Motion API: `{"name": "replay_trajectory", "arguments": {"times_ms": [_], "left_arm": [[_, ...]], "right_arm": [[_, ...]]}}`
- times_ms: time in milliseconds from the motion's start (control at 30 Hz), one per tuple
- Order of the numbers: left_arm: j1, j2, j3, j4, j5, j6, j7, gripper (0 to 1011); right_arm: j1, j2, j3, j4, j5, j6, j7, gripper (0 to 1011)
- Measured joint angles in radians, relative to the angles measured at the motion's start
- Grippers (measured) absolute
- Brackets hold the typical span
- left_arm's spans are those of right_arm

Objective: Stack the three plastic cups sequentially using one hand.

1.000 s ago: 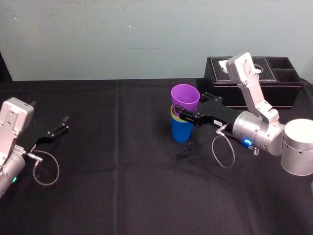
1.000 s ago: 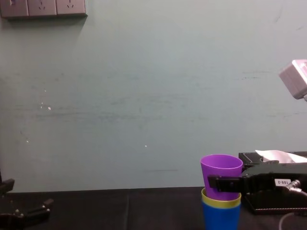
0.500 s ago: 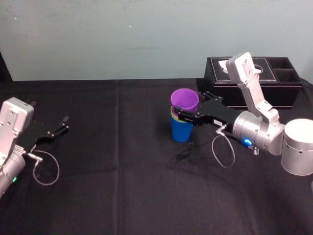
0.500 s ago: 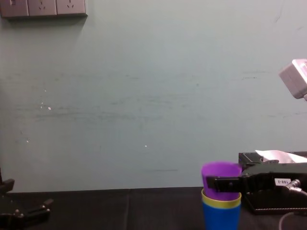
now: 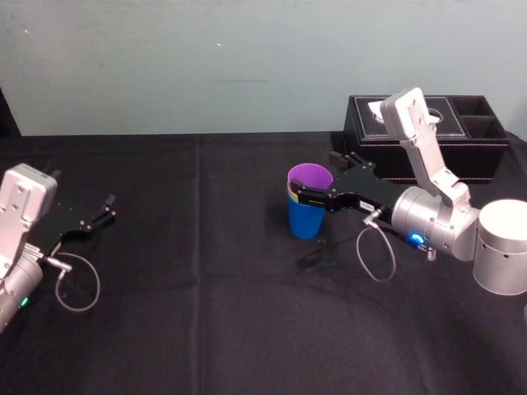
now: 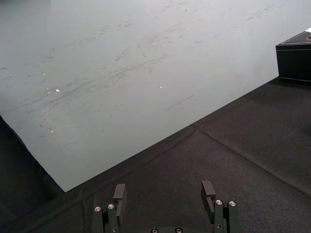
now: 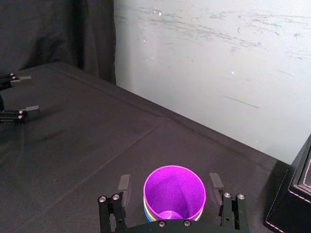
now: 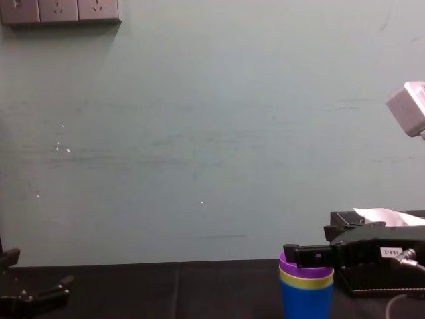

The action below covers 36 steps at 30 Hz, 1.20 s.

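Observation:
The three plastic cups stand nested near the table's middle: the blue cup [image 5: 306, 220] at the bottom, the yellow-green cup [image 5: 290, 194] showing as a thin rim, and the purple cup [image 5: 310, 177] seated inside on top. In the chest view only the purple cup's rim [image 8: 305, 269] rises above the yellow-green band [image 8: 307, 280] and the blue cup [image 8: 305, 302]. My right gripper [image 5: 314, 177] straddles the purple cup [image 7: 175, 191] at rim height, open, with its fingers [image 7: 124, 187] clear of the cup on both sides. My left gripper [image 5: 103, 210] rests open and empty at the far left [image 6: 164, 190].
A black tissue box [image 5: 428, 132] stands at the back right, just behind the right arm, also seen in the right wrist view [image 7: 291, 204]. A black cloth [image 5: 198, 288] covers the table. A pale wall closes the back.
The purple cup dropped from its raised position down into the yellow-green cup. The right gripper's fingers spread apart and let go of it. The left arm stayed still.

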Motion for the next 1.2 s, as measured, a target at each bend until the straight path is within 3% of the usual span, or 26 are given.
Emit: {"name": "replay_trajectory", "arguments": {"times_ms": [300, 533, 800, 1200], "left_arm": [[0.000, 0.000, 0.000, 0.000, 0.000, 0.000, 0.000, 1010], [0.000, 0.000, 0.000, 0.000, 0.000, 0.000, 0.000, 1010], [0.000, 0.000, 0.000, 0.000, 0.000, 0.000, 0.000, 1010], [0.000, 0.000, 0.000, 0.000, 0.000, 0.000, 0.000, 1010]], "right_arm": [[-0.006, 0.002, 0.003, -0.010, -0.001, -0.001, -0.004, 1003], [-0.045, 0.027, 0.031, -0.050, -0.005, -0.022, -0.024, 1002], [-0.131, 0.076, 0.091, -0.087, -0.010, -0.078, -0.039, 1002], [-0.226, 0.118, 0.170, -0.112, 0.004, -0.134, -0.039, 1002]]}}
